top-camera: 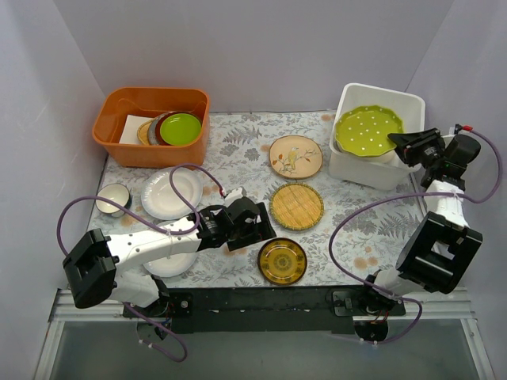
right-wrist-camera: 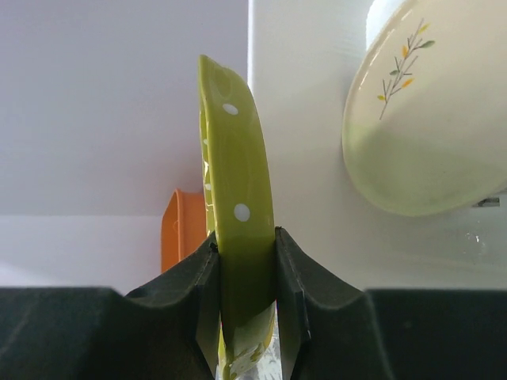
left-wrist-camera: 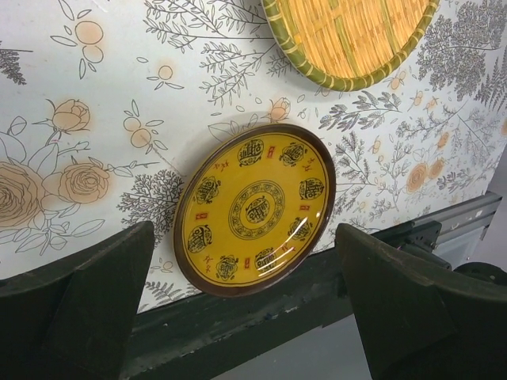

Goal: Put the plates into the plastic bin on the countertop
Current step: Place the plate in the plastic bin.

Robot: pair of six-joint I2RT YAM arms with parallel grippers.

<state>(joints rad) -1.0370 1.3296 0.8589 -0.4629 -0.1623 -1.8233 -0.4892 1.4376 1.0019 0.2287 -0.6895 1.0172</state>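
While right gripper (right-wrist-camera: 245, 253) pinches rim of dotted lime-green round plate (top-camera: 366, 131), both fingers pressed flat on its edge, plate hangs tilted over open top of white square plastic bin (top-camera: 379, 171), reaching out ahead of fingertips. Cream round plate with sprig (right-wrist-camera: 420, 111) leans inside bin, just right of gripped plate in wrist view. Left gripper (top-camera: 257, 229) spread wide, holding nothing, above fern-printed pale grey countertop (top-camera: 245, 158). Amber patterned round plate (left-wrist-camera: 253, 210) lies flat below, between its fingers. Yellow woven-look round plate (left-wrist-camera: 348, 36) lies just beyond, apart from amber one.
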